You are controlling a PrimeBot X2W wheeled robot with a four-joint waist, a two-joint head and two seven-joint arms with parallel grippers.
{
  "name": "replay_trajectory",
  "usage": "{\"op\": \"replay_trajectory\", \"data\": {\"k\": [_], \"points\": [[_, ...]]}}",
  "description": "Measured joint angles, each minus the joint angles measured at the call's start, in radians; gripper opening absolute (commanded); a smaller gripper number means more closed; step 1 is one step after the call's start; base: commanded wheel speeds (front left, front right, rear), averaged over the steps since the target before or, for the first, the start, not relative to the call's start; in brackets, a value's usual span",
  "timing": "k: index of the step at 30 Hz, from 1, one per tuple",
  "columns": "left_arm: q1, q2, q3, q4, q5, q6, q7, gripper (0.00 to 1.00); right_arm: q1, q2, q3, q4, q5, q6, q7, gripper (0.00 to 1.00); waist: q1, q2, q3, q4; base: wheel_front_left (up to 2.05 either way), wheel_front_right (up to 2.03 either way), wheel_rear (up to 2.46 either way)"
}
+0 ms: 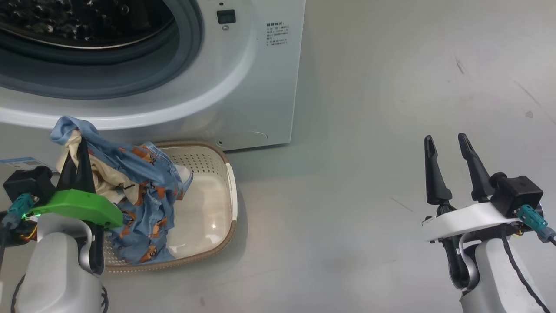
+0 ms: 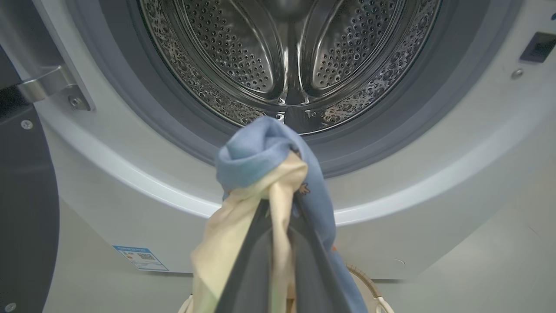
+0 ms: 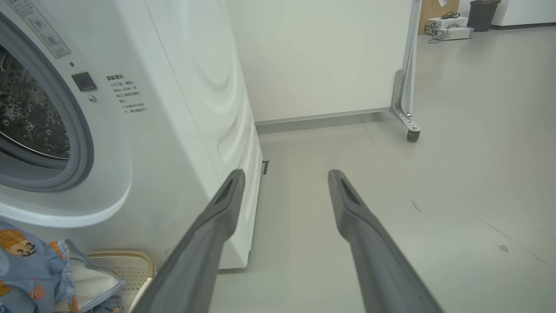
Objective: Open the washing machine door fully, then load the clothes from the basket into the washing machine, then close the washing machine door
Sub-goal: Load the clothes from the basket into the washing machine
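Left end effector [image 1: 79, 150]: lower left, clamped on clothes [image 1: 143, 182], bunch held above basket [image 1: 217, 161], tail hanging into it.
Right end effector [image 1: 446, 138]: lower right, fingers spread, empty.
Washer [image 1: 260, 87]: upper left, mouth uncovered, basket just before it on floor [image 1: 369, 130].

Right gripper [image 3: 285, 174], fingers [image 3: 360, 226] spread wide, above floor [image 3: 434, 174]; washing machine [image 3: 173, 130] at left; clothes [image 3: 30, 269] and basket [image 3: 126, 269] lower left.

Floor: smooth pale grey floor [image 3: 456, 182], few dark scuffs.
Wall: white flat partition panel [image 3: 321, 56] on casters.
Far corner: dark round bin [image 3: 483, 13].
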Motion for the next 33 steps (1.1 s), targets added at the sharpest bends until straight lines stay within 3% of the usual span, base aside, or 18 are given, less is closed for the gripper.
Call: {"op": "replay_trajectory", "data": {"k": [14, 33], "points": [[0.168, -0.018, 0.018, -0.226, 0.015, -0.013, -0.003, 0.0, 0.078, 0.001, -0.022, 0.008, -0.001, 0.007, 0.0, 1.0, 0.0, 0.0, -0.146, 0.018, 0.0, 0.0, 0.0], [0.396, -0.023, 0.027, -0.359, 0.027, -0.013, -0.003, 0.0, 0.183, 0.005, -0.026, -0.001, -0.009, 0.008, 0.0, 1.0, 0.0, 0.0, -0.298, 0.013, 0.0, 0.0, 0.0]]}}
